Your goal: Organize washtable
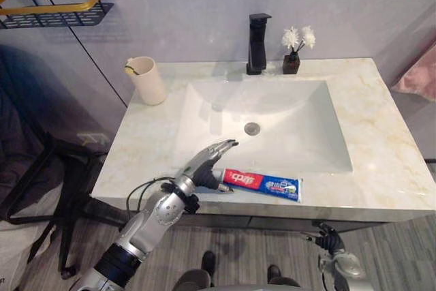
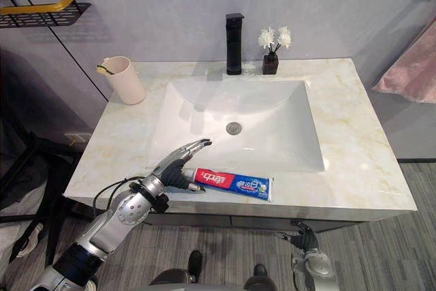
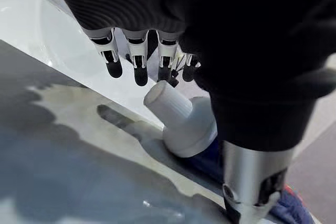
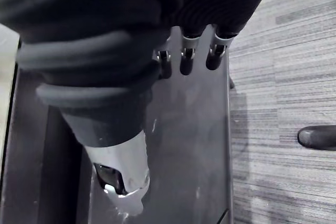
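A red, white and blue toothpaste tube [image 1: 262, 183] lies flat on the marble counter's [image 1: 381, 141] front edge, just in front of the sink [image 1: 286, 134]. Its white cap [image 3: 173, 103] points toward my left hand [image 1: 204, 165]. That hand hovers over the cap end, open, with straight fingers [image 3: 139, 61] reaching over the sink's rim and the thumb [image 3: 252, 182] down beside the tube's shoulder. A beige cup [image 1: 148, 80] holding a toothbrush stands at the counter's back left corner. My right hand [image 1: 334, 243] hangs below the counter front, its fingers [image 4: 186, 61] relaxed and holding nothing.
A black faucet [image 1: 257, 42] stands behind the sink, with a small dark vase of white flowers [image 1: 293, 52] beside it. A black and gold shelf [image 1: 54, 8] is on the wall at left. A pink towel [image 1: 419, 76] hangs at right.
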